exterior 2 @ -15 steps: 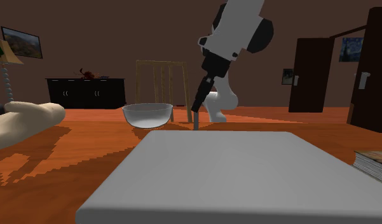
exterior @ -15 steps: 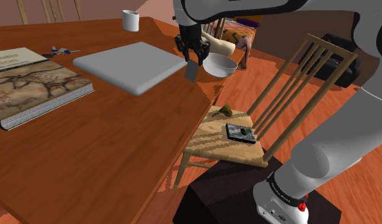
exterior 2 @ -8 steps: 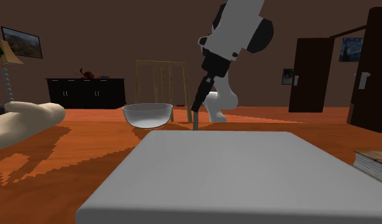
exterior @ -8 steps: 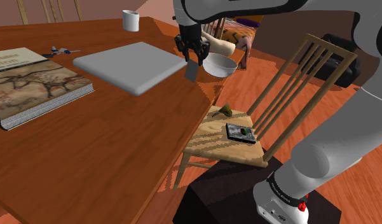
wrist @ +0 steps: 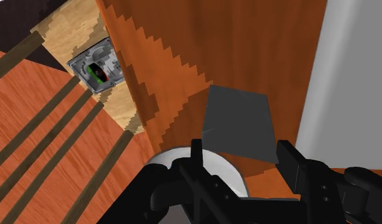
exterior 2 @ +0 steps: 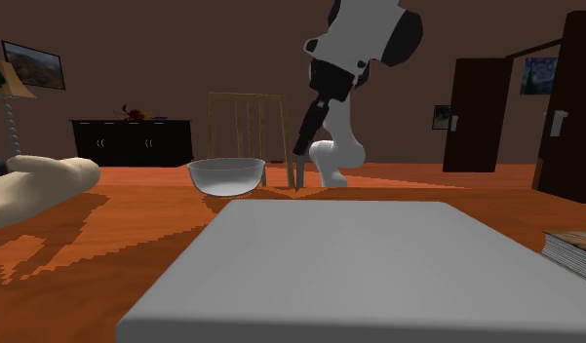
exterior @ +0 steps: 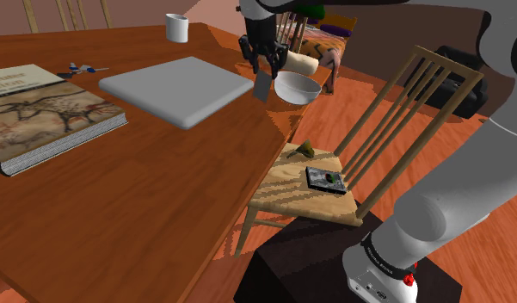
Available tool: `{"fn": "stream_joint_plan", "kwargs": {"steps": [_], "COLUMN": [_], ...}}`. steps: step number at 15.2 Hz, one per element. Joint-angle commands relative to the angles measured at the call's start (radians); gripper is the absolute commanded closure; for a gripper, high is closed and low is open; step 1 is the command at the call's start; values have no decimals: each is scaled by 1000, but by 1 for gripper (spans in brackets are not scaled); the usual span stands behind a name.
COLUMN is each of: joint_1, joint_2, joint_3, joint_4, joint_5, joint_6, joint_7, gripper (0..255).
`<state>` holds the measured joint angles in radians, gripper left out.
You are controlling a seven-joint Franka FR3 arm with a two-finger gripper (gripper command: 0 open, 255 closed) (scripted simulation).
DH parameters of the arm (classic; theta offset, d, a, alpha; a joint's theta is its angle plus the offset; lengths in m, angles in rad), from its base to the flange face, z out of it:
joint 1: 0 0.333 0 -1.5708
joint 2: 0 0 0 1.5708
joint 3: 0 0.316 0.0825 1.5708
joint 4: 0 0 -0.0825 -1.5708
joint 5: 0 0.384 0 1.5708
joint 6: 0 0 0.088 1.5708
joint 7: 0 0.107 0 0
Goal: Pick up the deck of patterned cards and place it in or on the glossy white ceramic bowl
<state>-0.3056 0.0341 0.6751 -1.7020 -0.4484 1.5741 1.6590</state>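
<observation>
The deck of cards (exterior: 262,87) is a plain grey flat box, hanging upright just above the wooden table (exterior: 162,198) near its edge. My black gripper (exterior: 263,67) is shut on its top end. The glossy white bowl (exterior: 297,87) sits on the table right beside the deck, toward the shoulder view's right. In the second exterior view the gripper (exterior 2: 300,154) holds the deck (exterior 2: 298,174) to the right of the bowl (exterior 2: 225,175). The wrist view has the deck (wrist: 239,124) clasped between both fingers (wrist: 291,160), with the bowl (wrist: 183,164) partly under the hand.
A large white flat slab (exterior: 177,87) lies on the table next to the deck. A thick book (exterior: 46,116), a white mug (exterior: 176,27) and a beige loaf-like object (exterior: 301,63) are also there. A wooden chair (exterior: 351,163) carries a small gadget (exterior: 325,179).
The gripper has lifted the deck a little higher off the table and shifted it slightly toward the bowl. The bowl has not moved.
</observation>
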Motion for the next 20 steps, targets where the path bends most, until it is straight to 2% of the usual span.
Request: {"fn": "stream_joint_plan", "kwargs": {"steps": [1,11,20], "joint_1": [3,20,55], "joint_2": [7,40,102], "joint_3": [2,12,26], "joint_4": [32,197,384], "joint_5": [-4,-27,-78], "joint_6": [-27,-163,-304], "joint_7": [-7,-45,-73], "gripper": [255,255,255]}}
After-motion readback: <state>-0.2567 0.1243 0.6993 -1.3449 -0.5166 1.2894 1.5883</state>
